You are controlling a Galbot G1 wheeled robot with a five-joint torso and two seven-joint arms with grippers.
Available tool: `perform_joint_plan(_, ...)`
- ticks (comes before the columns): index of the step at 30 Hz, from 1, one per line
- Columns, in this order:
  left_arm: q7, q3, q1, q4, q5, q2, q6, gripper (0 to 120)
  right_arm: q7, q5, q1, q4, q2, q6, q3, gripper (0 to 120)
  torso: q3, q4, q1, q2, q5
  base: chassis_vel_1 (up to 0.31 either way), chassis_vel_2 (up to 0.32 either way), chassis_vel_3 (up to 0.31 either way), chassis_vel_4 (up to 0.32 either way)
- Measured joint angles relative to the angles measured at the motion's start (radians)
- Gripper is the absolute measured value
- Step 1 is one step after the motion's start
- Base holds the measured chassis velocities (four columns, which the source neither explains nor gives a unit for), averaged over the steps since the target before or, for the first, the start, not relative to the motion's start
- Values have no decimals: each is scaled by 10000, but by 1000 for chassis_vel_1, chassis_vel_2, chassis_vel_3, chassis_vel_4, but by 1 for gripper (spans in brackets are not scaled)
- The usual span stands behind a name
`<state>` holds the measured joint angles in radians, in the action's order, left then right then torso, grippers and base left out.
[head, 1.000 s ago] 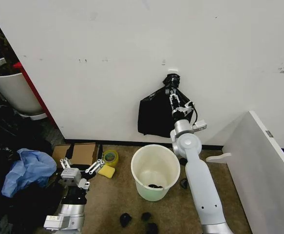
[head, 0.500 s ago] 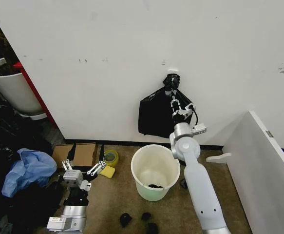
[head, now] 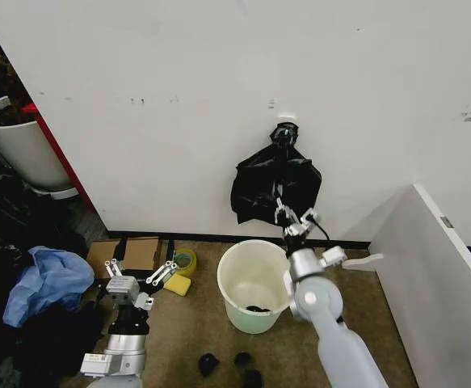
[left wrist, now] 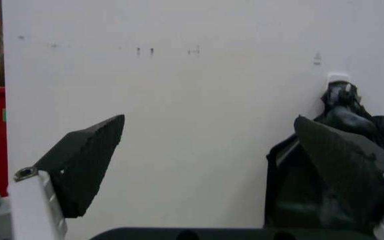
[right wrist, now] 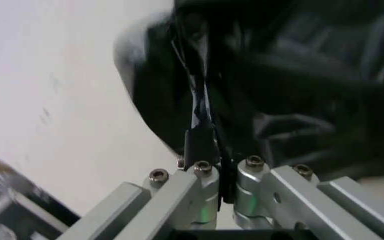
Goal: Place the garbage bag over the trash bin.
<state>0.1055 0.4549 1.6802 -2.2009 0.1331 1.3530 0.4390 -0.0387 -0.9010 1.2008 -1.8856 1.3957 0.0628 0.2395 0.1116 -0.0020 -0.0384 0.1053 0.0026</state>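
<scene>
I count one garbage bag [head: 274, 186] hanging at upper centre, one trash bin [head: 258, 284] at lower centre, and one white planter pot [head: 17, 145] at upper left. At lower left lie one blue bag [head: 48, 281], one cardboard box [head: 128, 255], one tape roll [head: 184, 261], and one yellow sponge [head: 178, 284].

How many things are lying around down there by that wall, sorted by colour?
Black: 4, the hanging bag and three small lumps on the floor
White: 2, the bin and the planter pot
Yellow: 2, the tape roll and the sponge
Blue: 1, the plastic bag
Brown: 1, the cardboard box
Total: 10
</scene>
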Motion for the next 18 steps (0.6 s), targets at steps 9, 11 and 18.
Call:
perform_joint_plan(9, -9, 20, -502, -37, 329, -76, -239, 100, 22, 1171, 1406, -707, -668, 125, -228, 0, 0, -1, 0, 0, 0, 0, 0, 0, 0)
perform_joint_plan(11, -16, 5, -531, -59, 344, -86, -254, 100, 123, 1531, 1632, -725, -810, 180, -244, 0, 1, -1, 0, 0, 1, 0, 0, 0, 0)
perform_joint_plan(18, -37, -9, -658, -98, 412, -141, -287, 100, 1446, 3101, 2097, -347, -1246, 669, -50, 0, 1, 0, 0, 0, 0, 0, 0, 0, 0)
